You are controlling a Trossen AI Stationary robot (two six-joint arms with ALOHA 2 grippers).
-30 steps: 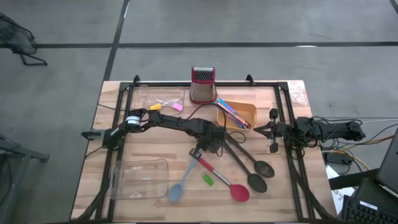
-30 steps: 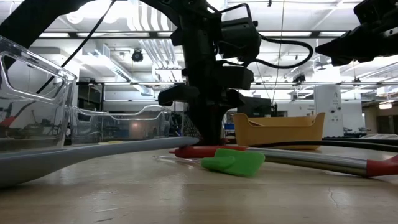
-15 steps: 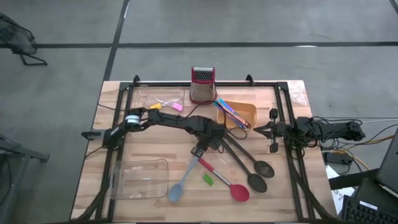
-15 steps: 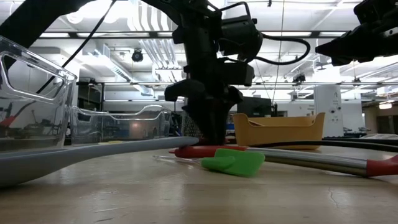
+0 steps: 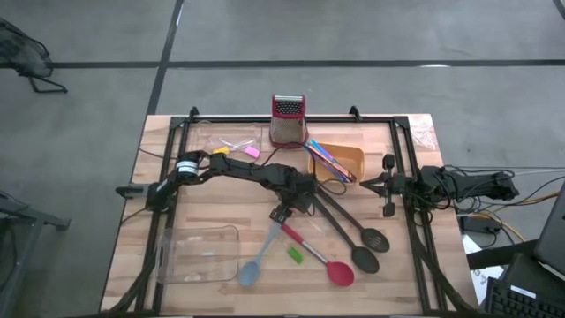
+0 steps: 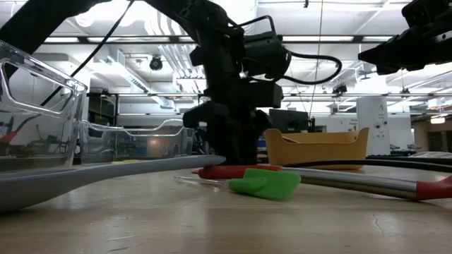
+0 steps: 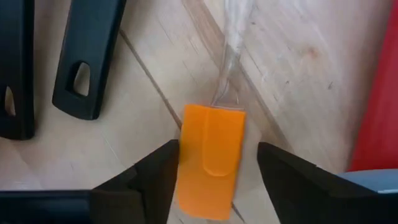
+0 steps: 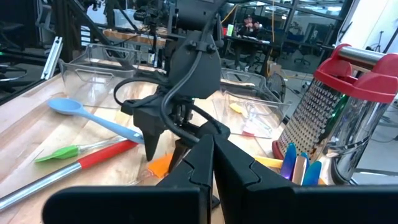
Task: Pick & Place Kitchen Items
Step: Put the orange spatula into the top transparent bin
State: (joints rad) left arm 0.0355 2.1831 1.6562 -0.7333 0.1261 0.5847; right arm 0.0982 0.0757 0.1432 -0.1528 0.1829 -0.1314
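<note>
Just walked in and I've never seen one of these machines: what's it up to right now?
The left end effector is down at the middle of the wooden table, its fingers open on either side of a small orange spatula with a clear handle lying flat there, beside the black slotted spoons' handles. The right end effector waits shut at the table's right edge. The orange bowl holds coloured sticks.

From my feed: wooden plank table (image 5: pixel 212 203) with dark frame rails along edges, set on grey floor (image 5: pixel 371 31) crossed by dark seam lines. Chair base (image 5: pixel 26 57) at far corner of floor. Keyboard (image 5: pixel 528 296) and cables beside table's right side. Beyond table I see open lab hall: white ceiling with strip lights (image 6: pixel 134 49), ducts, white column (image 6: pixel 371 116). Desks, monitors, office chairs (image 8: pixel 305 53) farther back.
</note>
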